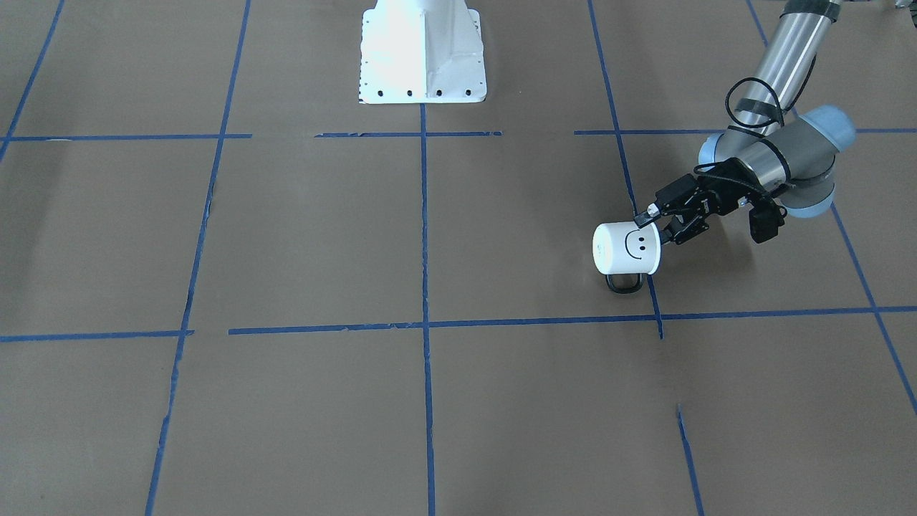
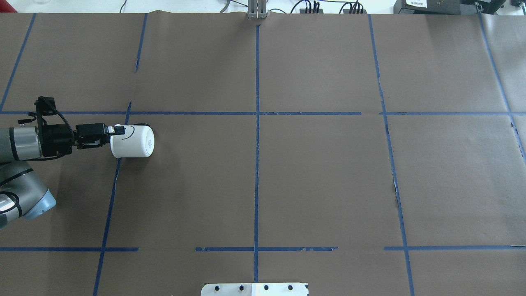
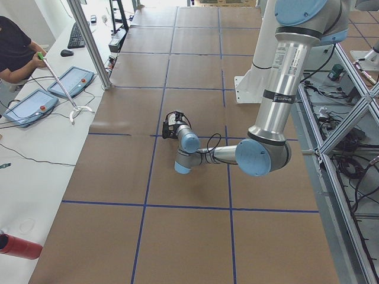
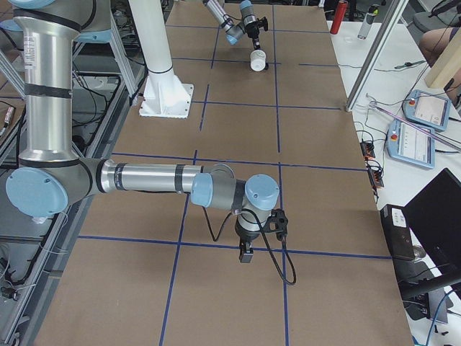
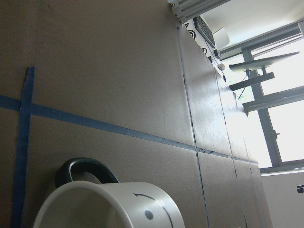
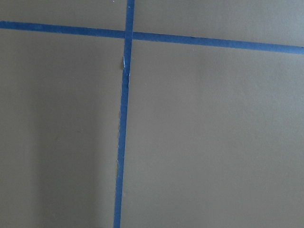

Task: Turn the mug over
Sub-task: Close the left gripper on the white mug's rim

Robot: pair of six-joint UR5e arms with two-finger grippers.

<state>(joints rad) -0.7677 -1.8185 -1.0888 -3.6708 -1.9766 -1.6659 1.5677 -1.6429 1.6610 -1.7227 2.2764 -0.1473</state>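
The white mug [image 1: 625,249] with a black smiley face lies on its side at my left, bottom pointing away from the arm. Its black loop handle [image 1: 625,283] hangs down at the brown table. My left gripper [image 1: 655,228] is closing on the mug's rim, one finger [image 2: 118,130] outside the wall. The overhead view shows the mug [image 2: 132,141] just right of a blue tape line. The left wrist view shows the mug's wall [image 5: 109,206] and handle [image 5: 83,168] close up. My right gripper [image 4: 245,252] hangs low over the table far from the mug; I cannot tell whether it is open or shut.
The brown paper table top is marked with a grid of blue tape [image 2: 257,123]. The white robot base [image 1: 423,54] stands at the middle of the robot's side. A side bench with tablets [image 3: 35,103] and a person's arm lies beyond the table edge.
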